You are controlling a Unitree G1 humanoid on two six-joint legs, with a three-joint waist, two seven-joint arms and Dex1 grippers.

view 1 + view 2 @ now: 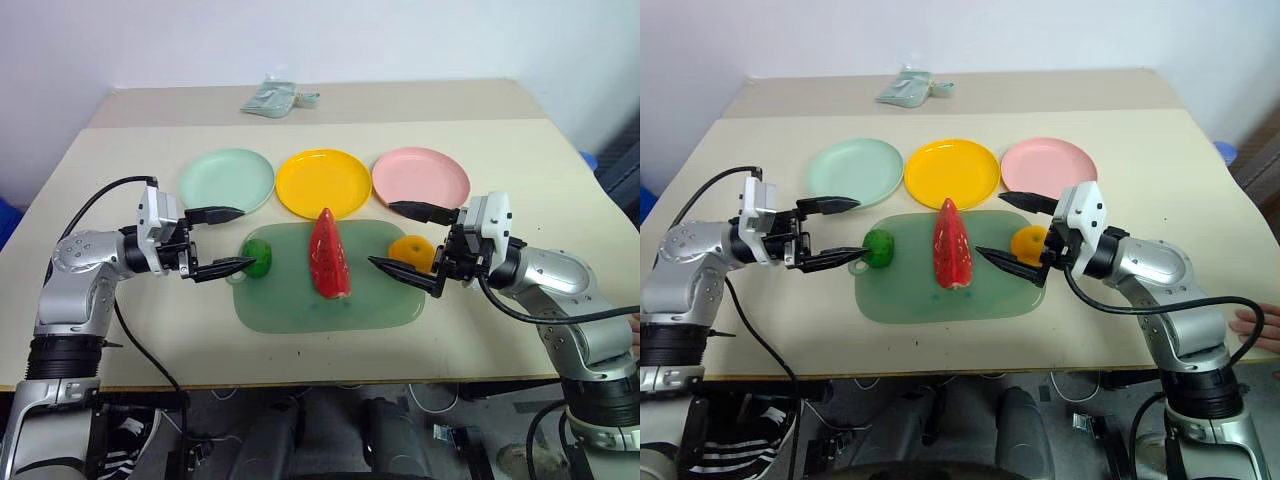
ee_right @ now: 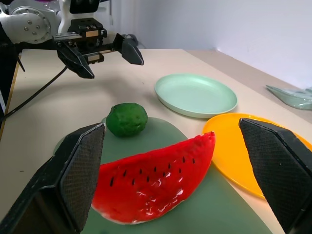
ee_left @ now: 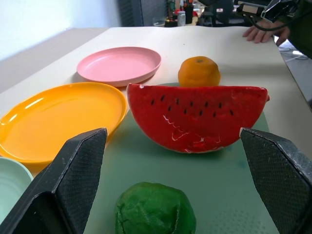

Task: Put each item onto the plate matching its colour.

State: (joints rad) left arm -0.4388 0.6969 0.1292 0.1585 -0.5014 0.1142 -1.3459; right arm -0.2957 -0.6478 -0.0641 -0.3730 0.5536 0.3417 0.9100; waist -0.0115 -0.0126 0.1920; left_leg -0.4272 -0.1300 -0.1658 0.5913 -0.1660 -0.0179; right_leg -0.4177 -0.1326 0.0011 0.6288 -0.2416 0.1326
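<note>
Behind the watermelon wedge (image 3: 197,117), mandarin (image 3: 199,71) half-hidden.

We are seeing a mint green plate (image 1: 227,179), a yellow plate (image 1: 323,183) and a pink plate (image 1: 421,177). The wedge (image 1: 329,254) is showing glossy red with small black seeds, the round fruit (image 1: 258,257) dark green, the mandarin (image 1: 411,252) orange, all on a translucent green board (image 1: 385,303).
</note>
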